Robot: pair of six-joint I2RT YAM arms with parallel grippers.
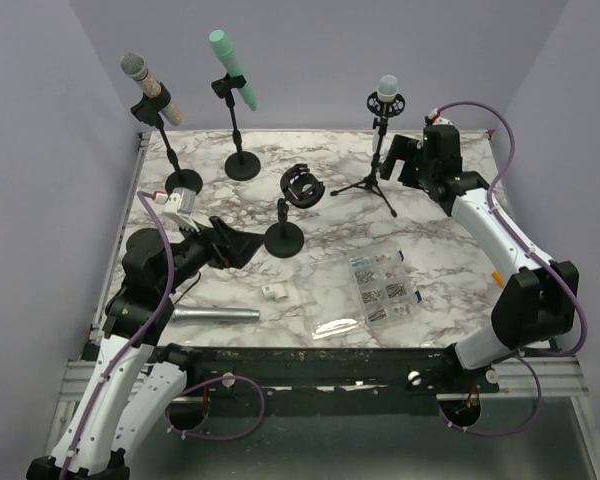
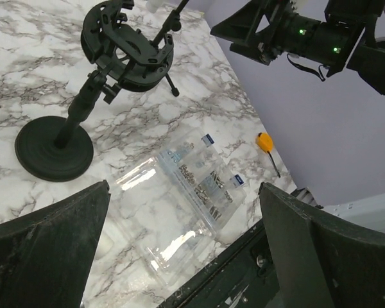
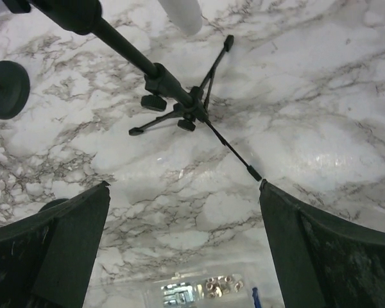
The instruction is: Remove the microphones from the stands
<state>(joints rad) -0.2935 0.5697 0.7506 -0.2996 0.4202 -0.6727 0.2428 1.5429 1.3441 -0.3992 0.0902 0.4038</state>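
A microphone with a grey mesh head [image 1: 386, 92] stands in a black clip on a tripod stand [image 1: 378, 180] at the back right. My right gripper [image 1: 397, 156] is open and empty, just right of the stand's pole and below the microphone. In the right wrist view the gripper [image 3: 184, 186] hovers above the table, with the tripod [image 3: 179, 106] and the microphone's white lower end [image 3: 179, 11] ahead of it. My left gripper [image 1: 248, 245] is open and empty, well above the table at the left; in the left wrist view [image 2: 184, 186] nothing lies between its fingers.
A beige microphone [image 1: 147, 88] and a green microphone [image 1: 232, 65] stand on round-base stands at the back left. An empty shock-mount stand [image 1: 301, 187] is mid-table. A clear parts box [image 1: 383, 288], a metal tube [image 1: 215, 315], a small white piece [image 1: 274, 293] and the box's open lid lie near the front.
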